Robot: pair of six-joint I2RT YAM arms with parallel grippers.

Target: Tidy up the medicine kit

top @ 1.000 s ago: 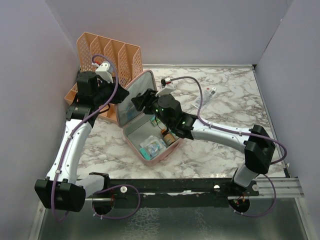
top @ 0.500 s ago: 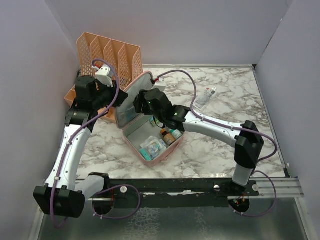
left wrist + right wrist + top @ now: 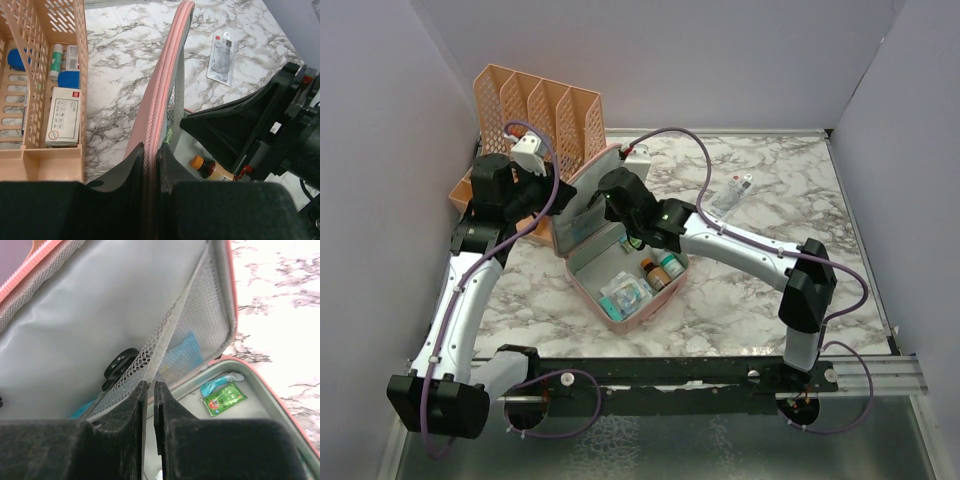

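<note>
A: Where is the medicine kit (image 3: 592, 262)?
B: Open on the desk (image 3: 760, 300), just beside the rack (image 3: 535, 105). Left jaws clamp its lid (image 3: 165, 75); right jaws pinch the mesh pocket (image 3: 180, 325). Next, I think, pull this pocket open.

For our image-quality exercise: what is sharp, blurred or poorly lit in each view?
Top external: even light, sharp, soft shadows. Left wrist: own fingers dark and blurred, medicine kit rim sharp. Right wrist: fingers blurred, mesh pocket crisp, table washed out.
</note>
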